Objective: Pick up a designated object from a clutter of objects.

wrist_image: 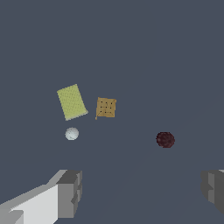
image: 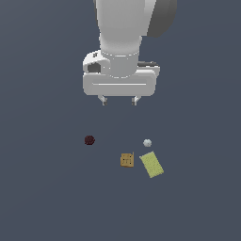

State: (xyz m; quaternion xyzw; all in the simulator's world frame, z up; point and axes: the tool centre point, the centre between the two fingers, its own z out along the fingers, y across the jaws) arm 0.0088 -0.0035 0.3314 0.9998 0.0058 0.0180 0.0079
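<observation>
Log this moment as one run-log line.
gripper: jaws open, empty, raised | orange-brown box: ungrasped, beside yellow-green slab | stage: pre-approach

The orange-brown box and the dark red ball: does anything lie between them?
No. In both views, the stretch of grey floor between the orange-brown box and the dark red ball is bare.

Grey floor (image: 42, 188) bears orange-brown box (image: 126, 160), yellow-green slab (image: 151, 164), white ball (image: 147, 142), dark red ball (image: 89, 140)

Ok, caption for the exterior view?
Open gripper above orange-brown box, yellow-green slab, white ball, dark red ball.
</observation>
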